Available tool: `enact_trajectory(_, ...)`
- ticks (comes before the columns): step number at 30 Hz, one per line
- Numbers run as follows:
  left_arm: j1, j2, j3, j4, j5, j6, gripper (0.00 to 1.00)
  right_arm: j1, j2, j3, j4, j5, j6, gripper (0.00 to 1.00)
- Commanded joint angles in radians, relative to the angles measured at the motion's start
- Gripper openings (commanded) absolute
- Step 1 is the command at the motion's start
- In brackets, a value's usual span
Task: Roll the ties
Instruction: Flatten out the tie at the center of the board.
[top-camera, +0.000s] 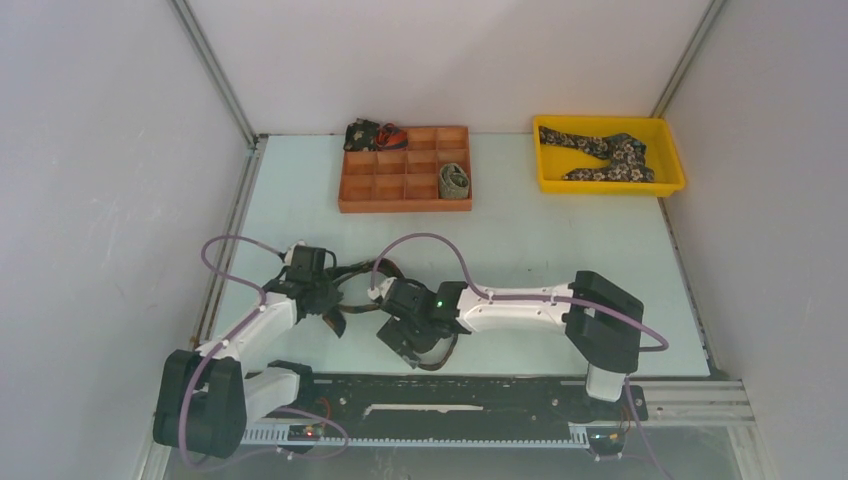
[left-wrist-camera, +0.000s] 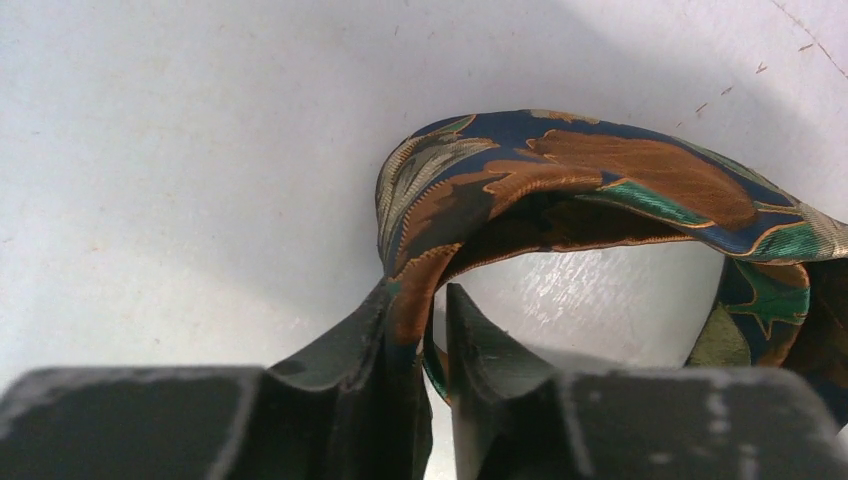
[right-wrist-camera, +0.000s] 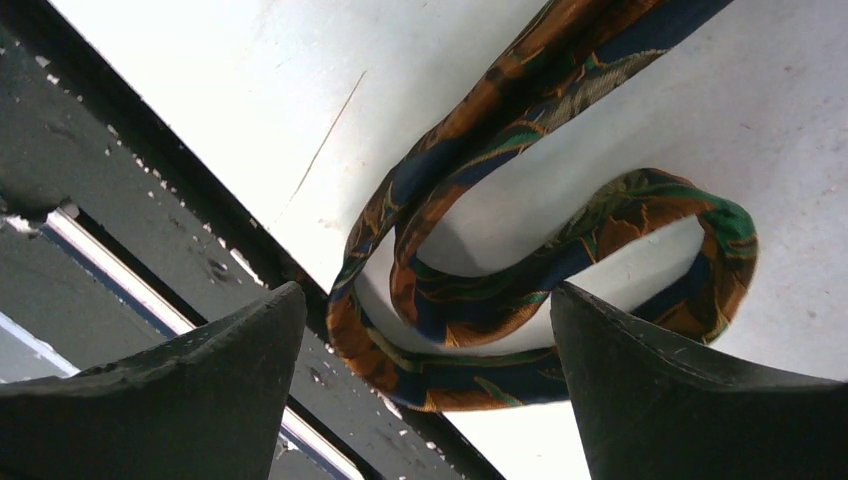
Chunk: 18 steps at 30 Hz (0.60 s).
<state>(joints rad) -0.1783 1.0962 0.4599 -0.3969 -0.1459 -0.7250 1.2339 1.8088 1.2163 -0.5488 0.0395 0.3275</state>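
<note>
Seen from above, the tie (top-camera: 445, 357) is mostly hidden under the two arms at the near part of the table (top-camera: 540, 240) - only dark scraps show - and both wrist views cut off its ends. It is a loose, looping band patterned in navy, rust-brown and green. The left gripper (left-wrist-camera: 430, 320) pinches a fold of it, while the right gripper (right-wrist-camera: 428, 300) stands wide over its curls at the table's near edge.

bright even light, soft shadows, blurry wrist-view foregrounds
</note>
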Motion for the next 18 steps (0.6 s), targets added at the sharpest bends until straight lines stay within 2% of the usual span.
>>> enact_trajectory(1,-0.003,-0.010,0.006,0.027,-0.002,0.018,0.22,0.021,-0.093,0.050,-0.043,0.114,-0.031,0.94)
enact_trajectory(8,-0.003,-0.022,0.023,0.012,-0.011,0.044,0.00,0.042,-0.091,0.086,-0.028,0.145,-0.068,0.95)
enact_trajectory(18,-0.003,-0.058,0.051,-0.042,-0.029,0.070,0.00,0.056,0.060,0.084,0.025,0.040,-0.051,0.90)
